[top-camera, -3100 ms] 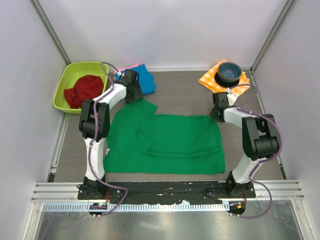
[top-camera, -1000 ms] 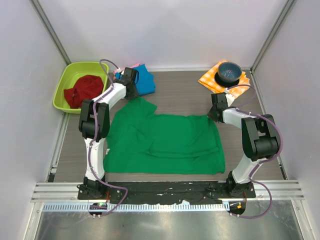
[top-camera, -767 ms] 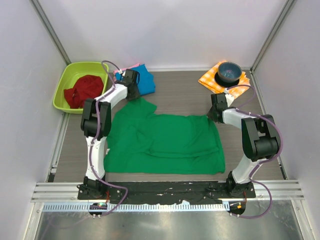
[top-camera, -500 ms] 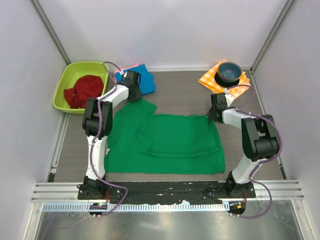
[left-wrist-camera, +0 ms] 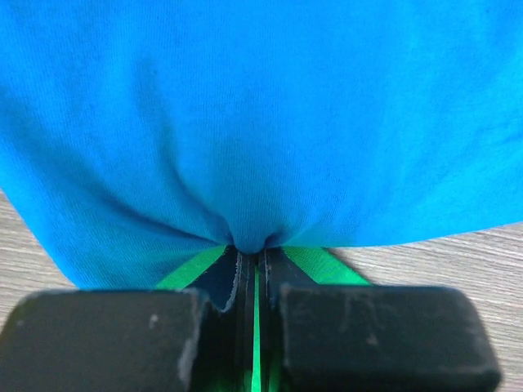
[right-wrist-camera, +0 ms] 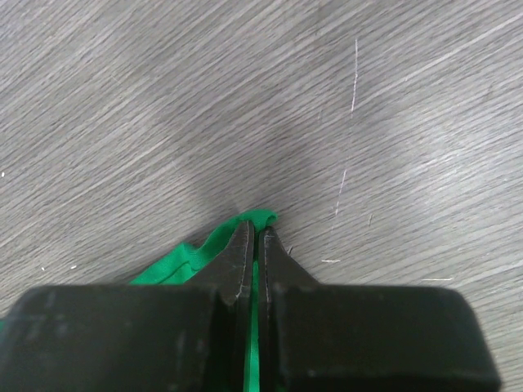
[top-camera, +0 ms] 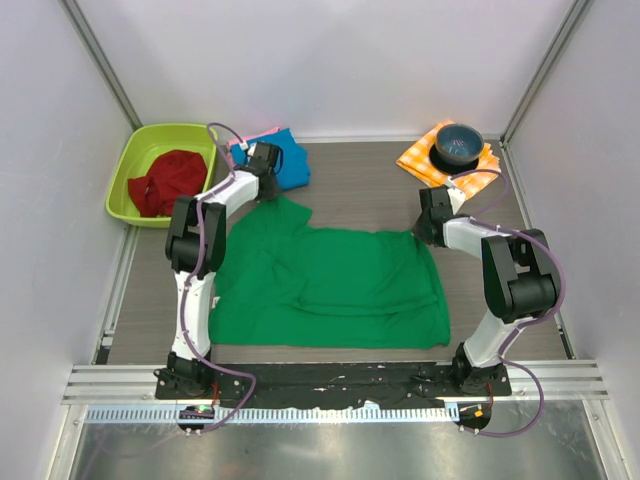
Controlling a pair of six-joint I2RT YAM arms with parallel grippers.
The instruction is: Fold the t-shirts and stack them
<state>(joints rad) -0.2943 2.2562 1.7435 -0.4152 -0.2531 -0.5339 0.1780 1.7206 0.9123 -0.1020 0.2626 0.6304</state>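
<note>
A lime basin (top-camera: 165, 127) sits far-left of the green t-shirt (top-camera: 330, 285), on the surface (top-camera: 360, 190), with a red cloth (top-camera: 165, 182) bunched inside it. The green t-shirt itself lies spread flat across the middle of the surface, one sleeve pointing toward the far-left.

Just beyond that sleeve lies the blue t-shirt (top-camera: 293, 160), folded, with an edge of the pink t-shirt (top-camera: 266, 131) showing on its far side. The left hand (left-wrist-camera: 255, 260) is at the sleeve's end, its fingers (left-wrist-camera: 110, 339) pressed together with a thin strip of green cloth caught between them. The blue t-shirt's near edge puckers right at the fingertips; whether it is pinched as well cannot be told.

At the green t-shirt's far-right corner, the right hand (right-wrist-camera: 255, 233) is low over the surface, fingers clamped together on the very tip of that corner.

Beyond the corner, farther right, an orange-and-white checked cloth (top-camera: 418, 165) lies flat with a dark bowl (top-camera: 458, 145) standing on it.
</note>
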